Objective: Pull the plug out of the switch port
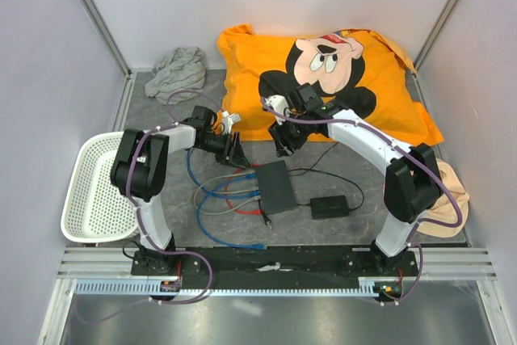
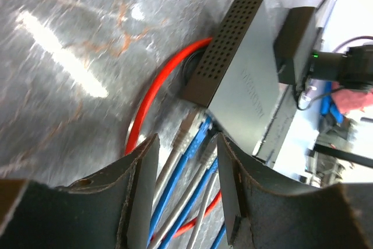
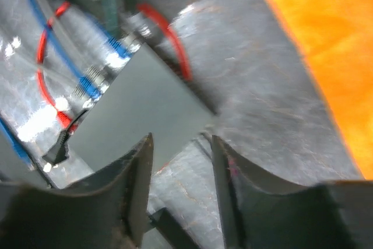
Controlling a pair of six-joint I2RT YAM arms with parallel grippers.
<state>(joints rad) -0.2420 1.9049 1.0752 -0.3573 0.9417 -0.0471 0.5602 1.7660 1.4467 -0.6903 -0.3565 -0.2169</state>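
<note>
- Switch (image 1: 275,186) sits centre frame, plugs (image 2: 204,125) along its left edge.
- Left gripper (image 2: 186,141) hovers by those plugs, jaws apart, nothing gripped — lining up a grab.
- Right gripper (image 3: 180,138), jaws apart too, hangs over the switch's upper end — likely to brace it.

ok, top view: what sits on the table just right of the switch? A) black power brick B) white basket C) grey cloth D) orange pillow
A: the power brick lies on the table just right of the switch, with a small gap between them.
</note>
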